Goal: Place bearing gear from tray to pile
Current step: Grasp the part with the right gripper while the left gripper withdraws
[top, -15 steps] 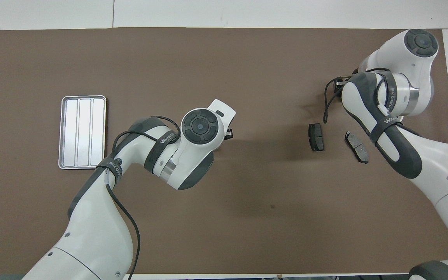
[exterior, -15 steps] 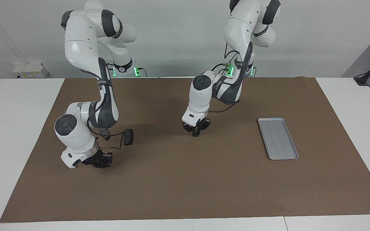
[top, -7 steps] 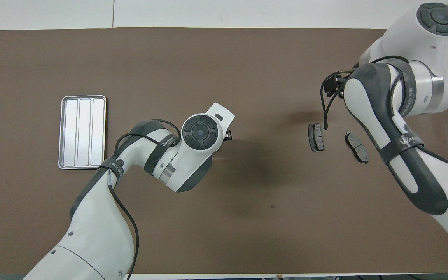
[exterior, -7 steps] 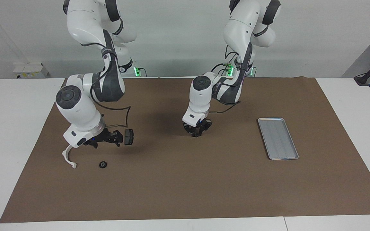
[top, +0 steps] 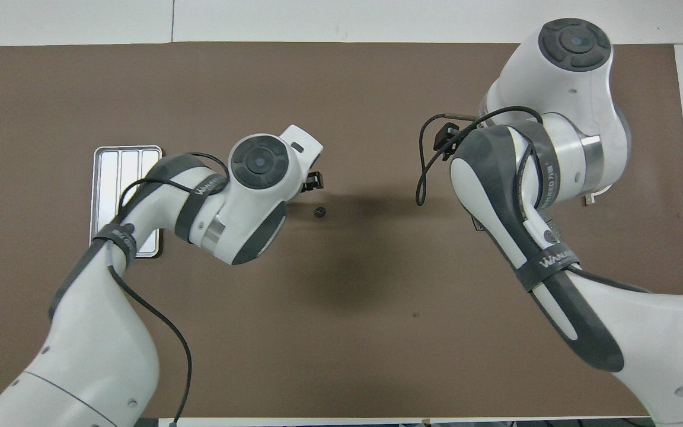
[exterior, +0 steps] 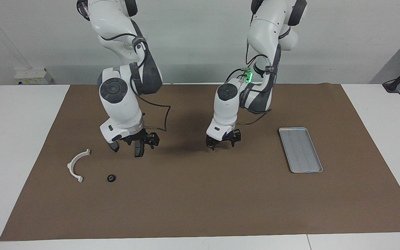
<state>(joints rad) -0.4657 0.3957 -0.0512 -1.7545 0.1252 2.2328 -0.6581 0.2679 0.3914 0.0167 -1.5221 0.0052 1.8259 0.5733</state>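
Where lettering shows, it is on both arms' straps (top: 555, 261), reading roughly WANJEED.
Tray (exterior: 300, 150): toward my left arm's end of the table, ridged floor bare.
Bearing gear (exterior: 111, 178): on the mat (exterior: 200, 201) just beside the white bracket (exterior: 76, 166), well apart from the tray.
Small dark part (top: 318, 212): on the mat near my left gripper (exterior: 222, 143), whose fingers are spread wide, holding nothing.
Right gripper (exterior: 134, 145): spread wide, high over bare mat.

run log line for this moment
left hand: open, over mat | right hand: open, over mat | tray: empty | gear: beside bracket
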